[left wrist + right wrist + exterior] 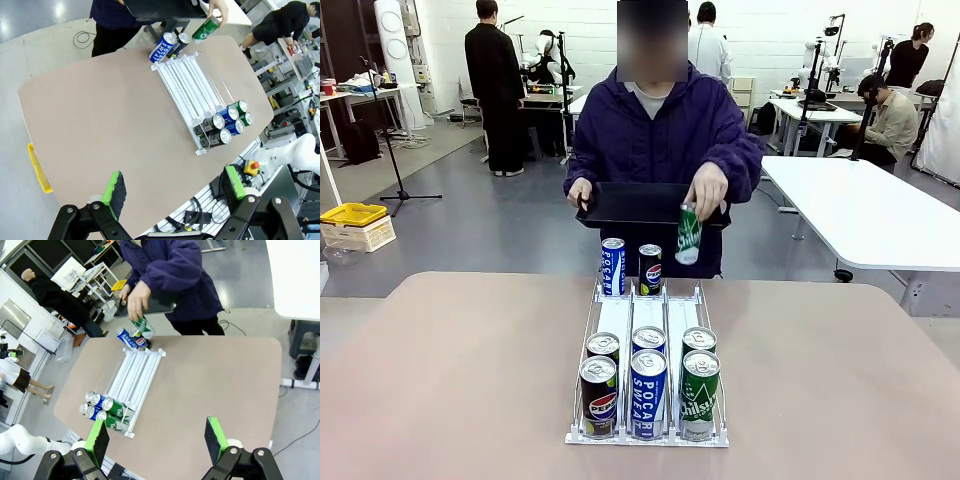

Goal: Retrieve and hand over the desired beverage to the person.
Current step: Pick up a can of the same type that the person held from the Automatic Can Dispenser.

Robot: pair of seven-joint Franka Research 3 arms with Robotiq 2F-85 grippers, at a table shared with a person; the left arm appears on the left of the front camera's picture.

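The person [660, 130] stands at the far side of the table, one hand on a black tray [640, 203]. The other hand holds a green can [688, 235] just above the far end of the clear three-lane rack [648, 315]. A blue Pocari can [612, 266] and a Pepsi can [650, 269] stand at that far end. At the near end, Pepsi [599, 398], Pocari [647, 393] and green Chilsung [699, 390] cans stand in front, each with another can behind it. My left gripper [174, 185] hangs open high above the table. My right gripper [156, 440] is also open and empty.
The tan table [450, 380] has bare room on both sides of the rack. Beyond it a white table [880, 215] stands at the right and a yellow crate [353, 214] on the floor at the left. Other people work at benches farther back.
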